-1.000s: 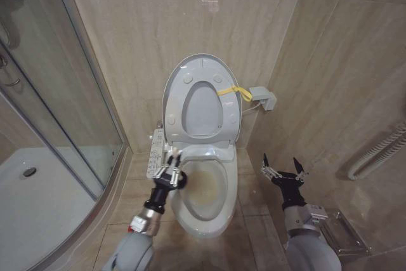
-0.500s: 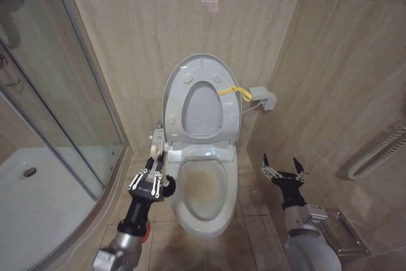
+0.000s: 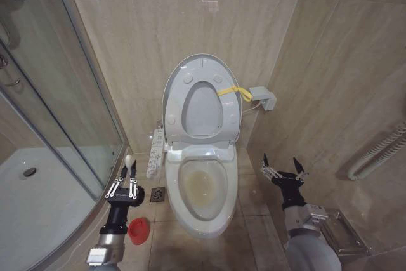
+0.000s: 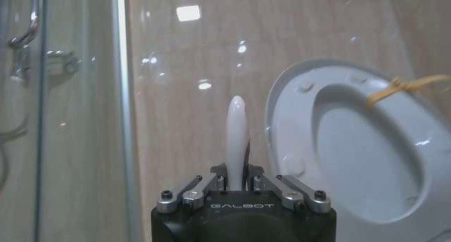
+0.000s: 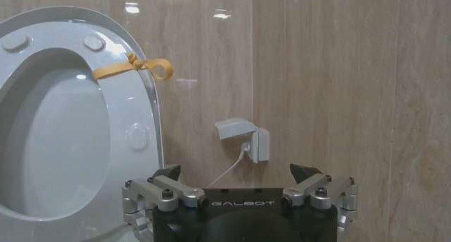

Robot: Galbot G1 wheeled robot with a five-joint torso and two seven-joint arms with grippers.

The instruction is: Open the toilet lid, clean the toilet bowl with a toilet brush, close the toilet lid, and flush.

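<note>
Left tool [image 3: 125, 185] at lower left of the head view, clamped on the white handle of the toilet brush [image 3: 129, 164], which sticks up past the fingertips; in the left wrist view the handle [image 4: 236, 139] rises straight from between the closed fingers; red holder [image 3: 137, 231] sits on the floor just below and beside the arm, near the floor drain [image 3: 158, 194]; black brush head shows at the right side of the tool, outside the holder. Toilet lid [image 3: 202, 99] stands upright at frame centre with the seat raised against it, tied by a yellow band [image 3: 233, 91]; toilet bowl [image 3: 202, 195] open below, yellow-brown staining inside. Right tool [image 3: 284, 171] at lower right, fingers spread apart, holding nothing, well clear of the bowl. Judgement: brush is light, thin and rigid, smooth plastic, likely to twist in a narrow grip, so hold low on the handle; lid is light but glossy, best pushed at its top rim.
</note>
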